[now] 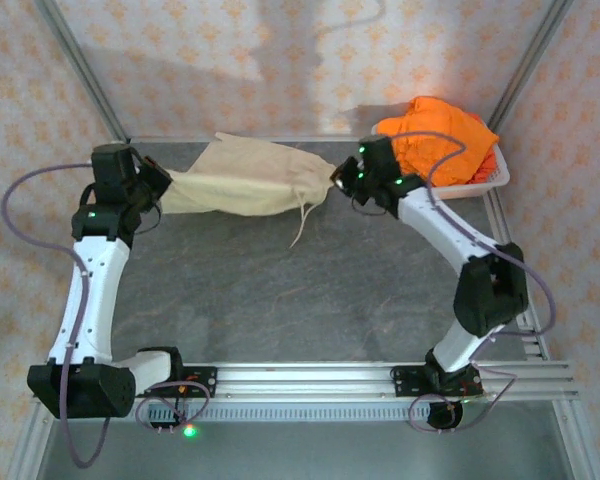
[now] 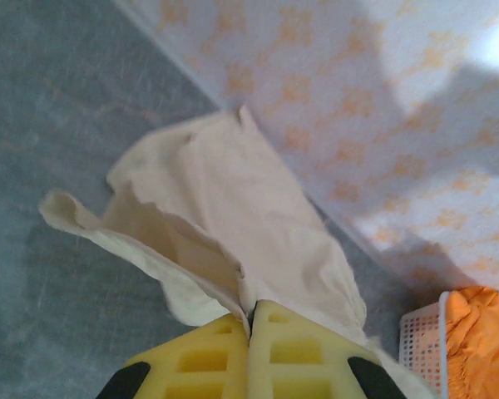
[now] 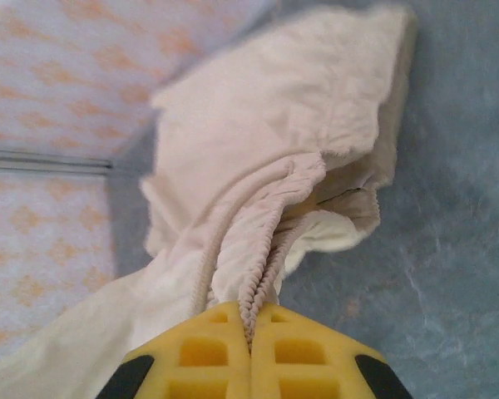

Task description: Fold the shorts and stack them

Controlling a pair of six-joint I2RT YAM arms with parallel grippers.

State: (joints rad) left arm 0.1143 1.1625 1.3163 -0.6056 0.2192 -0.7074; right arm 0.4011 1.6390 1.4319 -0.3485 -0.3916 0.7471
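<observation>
Papered walls are enclosing a grey table, and the beige shorts are stretching across its far half, a drawstring trailing toward the near side. At one end the left gripper is clenching a cloth edge; at the other the right gripper is clenching the gathered waistband. Beyond it, the orange shorts are lying heaped in a white basket at the far right corner
</observation>
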